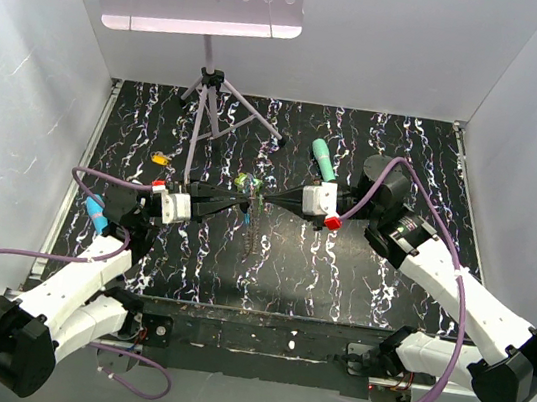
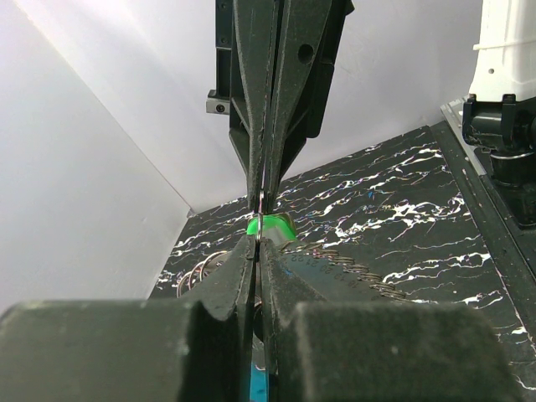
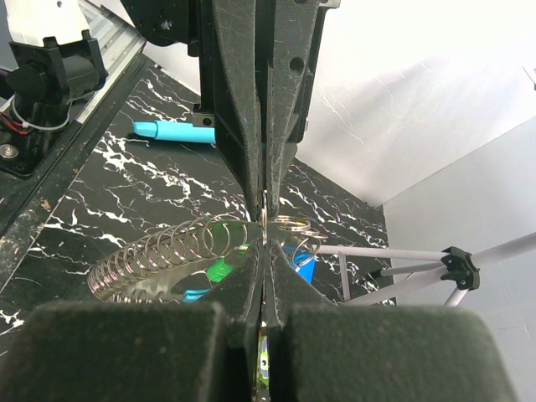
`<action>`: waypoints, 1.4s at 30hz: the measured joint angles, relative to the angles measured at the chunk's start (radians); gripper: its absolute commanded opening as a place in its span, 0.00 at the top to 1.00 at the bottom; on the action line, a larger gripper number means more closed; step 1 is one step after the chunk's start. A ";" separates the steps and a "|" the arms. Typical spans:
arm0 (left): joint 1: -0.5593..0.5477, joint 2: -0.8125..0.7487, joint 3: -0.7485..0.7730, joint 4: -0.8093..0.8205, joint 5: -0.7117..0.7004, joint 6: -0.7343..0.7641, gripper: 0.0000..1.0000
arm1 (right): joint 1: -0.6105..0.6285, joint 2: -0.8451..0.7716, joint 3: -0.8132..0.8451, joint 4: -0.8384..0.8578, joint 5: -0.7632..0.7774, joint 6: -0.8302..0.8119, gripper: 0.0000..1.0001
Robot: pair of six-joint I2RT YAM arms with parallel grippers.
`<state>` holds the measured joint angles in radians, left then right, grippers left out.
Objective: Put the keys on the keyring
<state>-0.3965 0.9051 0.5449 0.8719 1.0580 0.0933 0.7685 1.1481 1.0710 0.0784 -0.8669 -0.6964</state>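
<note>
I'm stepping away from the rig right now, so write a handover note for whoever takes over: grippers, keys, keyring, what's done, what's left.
Left gripper: jaws shut. Right gripper: jaws shut, meeting the left tip to tip.
Green key: at the meeting tips; which gripper holds it I cannot tell.
Keyring: chain trails from the tips, blue clasp beside them.
Yellow key: lying on the table to the left, apart from both grippers.
Done: no key visibly threaded. Left: get the green key on, then fetch the yellow one.
</note>
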 measured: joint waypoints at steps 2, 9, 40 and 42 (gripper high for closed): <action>0.000 0.000 0.000 0.000 0.000 0.000 1.00 | 0.000 0.000 0.000 0.000 0.000 0.005 0.99; 0.000 0.000 -0.001 0.005 0.000 -0.003 1.00 | 0.002 0.000 0.000 0.004 0.000 0.014 0.99; 0.000 0.000 -0.012 0.023 0.004 -0.022 1.00 | 0.013 0.016 0.000 0.030 -0.016 0.042 0.99; 0.000 0.000 -0.012 0.017 0.004 -0.019 1.00 | 0.014 0.018 0.001 0.030 -0.016 0.043 0.99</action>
<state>-0.3965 0.9051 0.5331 0.8886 1.0618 0.0742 0.7822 1.1664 1.0718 0.1081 -0.8829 -0.6529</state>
